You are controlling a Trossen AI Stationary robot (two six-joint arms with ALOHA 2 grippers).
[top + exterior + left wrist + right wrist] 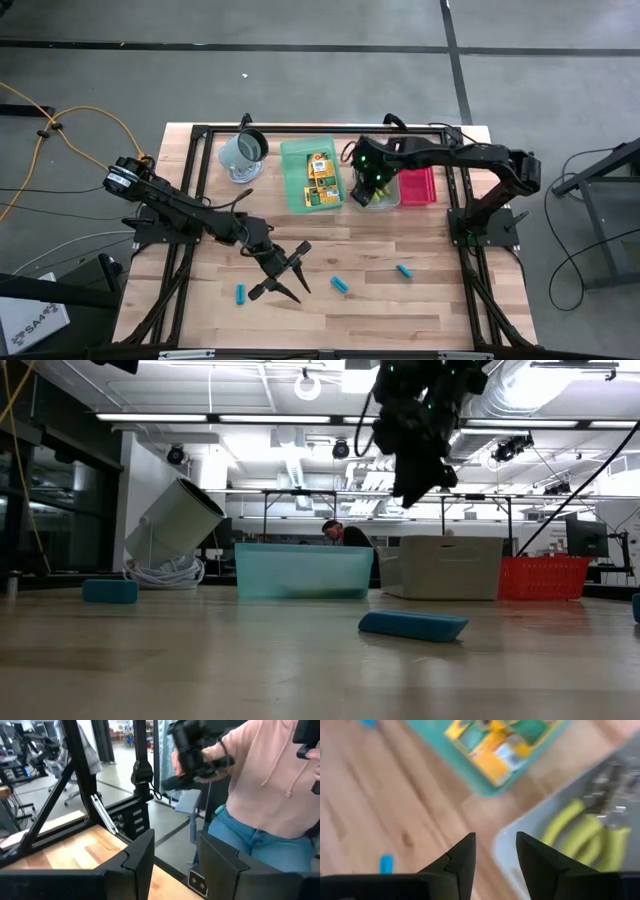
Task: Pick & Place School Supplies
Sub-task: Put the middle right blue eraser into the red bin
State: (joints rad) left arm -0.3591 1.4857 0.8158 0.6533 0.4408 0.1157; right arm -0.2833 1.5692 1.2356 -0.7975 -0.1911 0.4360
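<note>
Several yellow-orange boxes [320, 178] lie in the green tray [294, 190]. Yellow-green-handled tools [585, 832] lie in the grey tray [392, 200]. Three cyan-blue pieces lie flat on the wood: one at near left [241, 293], one in the middle [341, 285], one toward the right [404, 270]. My right gripper [495, 845] hangs open and empty above the grey tray's left rim, pointing steeply down. My left gripper [298, 272] is held open and level above the near middle of the table, between the left and middle pieces, with nothing between its fingers.
A grey-green mug [243, 152] sits tilted on a white coil at the far left. The red tray [418, 186] stands right of the grey one. A person in a pink top [270, 780] stands beyond the table's edge. Bare wood lies around the blue pieces.
</note>
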